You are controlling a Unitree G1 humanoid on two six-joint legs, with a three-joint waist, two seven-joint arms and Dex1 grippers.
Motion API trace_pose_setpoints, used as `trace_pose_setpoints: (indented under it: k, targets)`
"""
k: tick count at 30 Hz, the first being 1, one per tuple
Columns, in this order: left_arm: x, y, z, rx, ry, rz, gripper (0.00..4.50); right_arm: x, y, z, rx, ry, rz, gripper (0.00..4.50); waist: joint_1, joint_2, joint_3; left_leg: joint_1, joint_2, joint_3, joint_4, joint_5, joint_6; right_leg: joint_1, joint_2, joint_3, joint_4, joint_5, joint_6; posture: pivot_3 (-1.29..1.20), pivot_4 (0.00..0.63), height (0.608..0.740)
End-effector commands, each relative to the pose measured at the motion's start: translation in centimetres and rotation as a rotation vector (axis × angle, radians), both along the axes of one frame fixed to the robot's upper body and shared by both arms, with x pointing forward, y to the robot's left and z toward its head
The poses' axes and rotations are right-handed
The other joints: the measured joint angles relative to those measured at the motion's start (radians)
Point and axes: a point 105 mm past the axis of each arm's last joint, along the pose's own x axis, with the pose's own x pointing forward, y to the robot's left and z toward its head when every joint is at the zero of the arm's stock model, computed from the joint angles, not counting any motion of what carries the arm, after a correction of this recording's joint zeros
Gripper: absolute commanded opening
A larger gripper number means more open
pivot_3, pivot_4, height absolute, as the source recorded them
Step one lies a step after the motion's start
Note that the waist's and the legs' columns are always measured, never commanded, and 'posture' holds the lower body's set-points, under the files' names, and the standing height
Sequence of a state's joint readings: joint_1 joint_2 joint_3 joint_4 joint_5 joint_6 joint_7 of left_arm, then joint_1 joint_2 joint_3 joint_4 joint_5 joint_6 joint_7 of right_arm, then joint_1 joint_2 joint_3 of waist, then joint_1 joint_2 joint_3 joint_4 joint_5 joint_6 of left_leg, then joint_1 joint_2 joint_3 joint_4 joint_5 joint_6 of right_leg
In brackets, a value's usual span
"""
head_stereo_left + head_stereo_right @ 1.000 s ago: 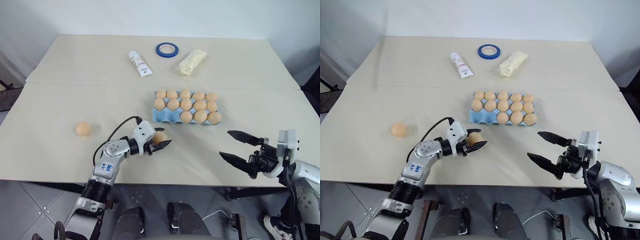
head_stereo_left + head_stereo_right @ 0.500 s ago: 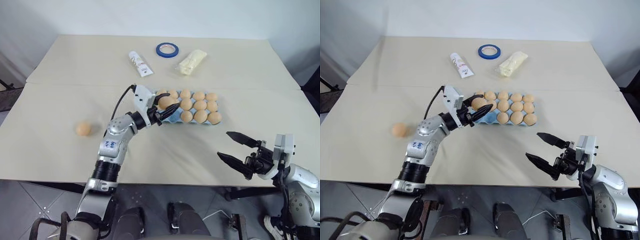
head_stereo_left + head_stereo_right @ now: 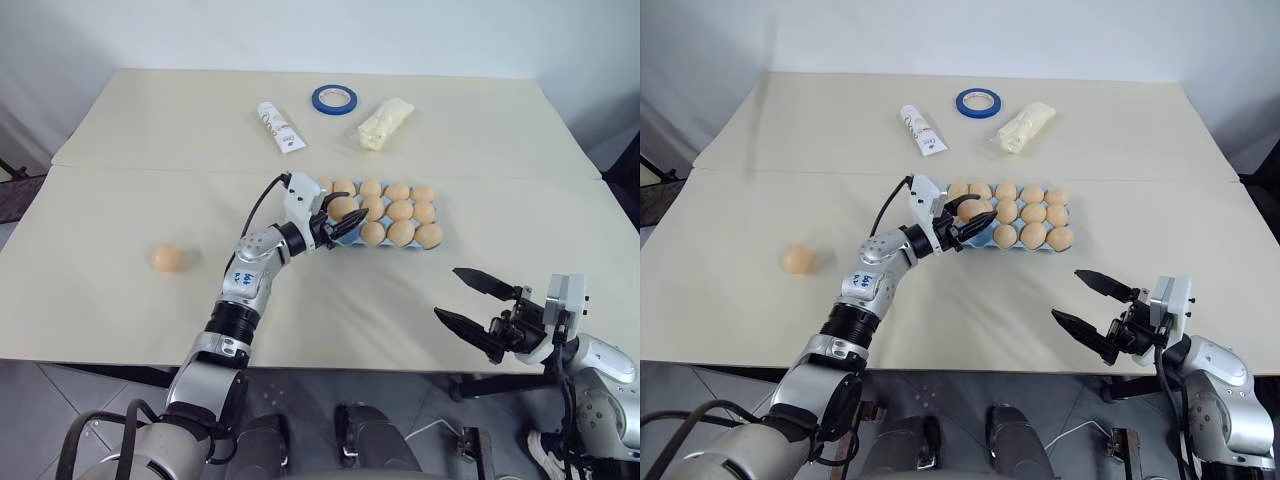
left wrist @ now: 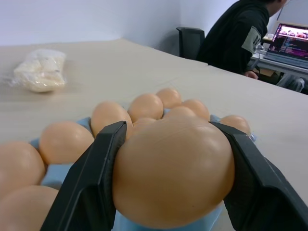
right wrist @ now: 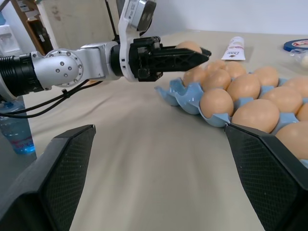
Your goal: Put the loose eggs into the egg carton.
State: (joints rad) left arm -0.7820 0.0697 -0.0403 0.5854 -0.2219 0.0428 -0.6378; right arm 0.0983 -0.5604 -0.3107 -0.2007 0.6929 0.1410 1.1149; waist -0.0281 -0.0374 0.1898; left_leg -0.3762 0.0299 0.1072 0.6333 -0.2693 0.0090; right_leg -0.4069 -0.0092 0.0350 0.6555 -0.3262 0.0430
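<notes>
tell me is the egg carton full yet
Not full: the egg carton shows bare blue cups at its near left corner, with the left end effector above.

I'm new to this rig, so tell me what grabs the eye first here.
The left gripper holds a tan egg over the near-left corner of the light blue egg carton, which is almost full. One loose egg sits alone far left on the table. The right gripper waits open near the front edge.

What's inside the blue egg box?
The egg carton holds tan eggs in most cups. The left gripper holds another egg above its near-left corner, hiding the cup beneath it.
</notes>
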Motion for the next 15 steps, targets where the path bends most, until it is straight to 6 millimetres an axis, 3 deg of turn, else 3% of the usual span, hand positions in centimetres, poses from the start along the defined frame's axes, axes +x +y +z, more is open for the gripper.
trace_pose_setpoints:
  k: [1,6,10,15]
  targets:
    - [-0.1,-0.5,1.4,-0.008,-0.048,-0.027,3.11,-0.3,-0.7,0.9,0.002,-0.060,-0.044,4.50,0.000,0.000,0.000,0.000,0.000,0.000,0.000,0.000,0.000,0.000,0.000,0.000,0.000,0.000,0.000,0.00,0.150,0.740]
    - [-0.2,-0.6,1.3,-0.005,-0.040,-0.040,4.45,-0.5,-1.1,0.6,0.004,-0.054,-0.069,4.50,0.000,0.000,0.000,0.000,0.000,0.000,0.000,0.000,0.000,0.000,0.000,0.000,0.000,0.000,0.000,0.00,0.150,0.740]
    - [-0.2,-0.5,1.3,-0.002,-0.045,-0.038,4.45,-0.5,-1.1,0.7,0.005,-0.056,-0.074,4.50,0.000,0.000,0.000,0.000,0.000,0.000,0.000,0.000,0.000,0.000,0.000,0.000,0.000,0.000,0.000,0.00,0.150,0.740]
    - [-0.9,1.0,2.6,0.019,-0.113,-0.020,4.45,-0.5,-1.3,1.0,0.008,-0.066,-0.071,4.50,-0.001,0.000,0.000,0.000,0.000,0.000,0.000,0.000,0.000,0.000,0.000,0.000,0.000,0.000,0.000,0.00,0.150,0.740]
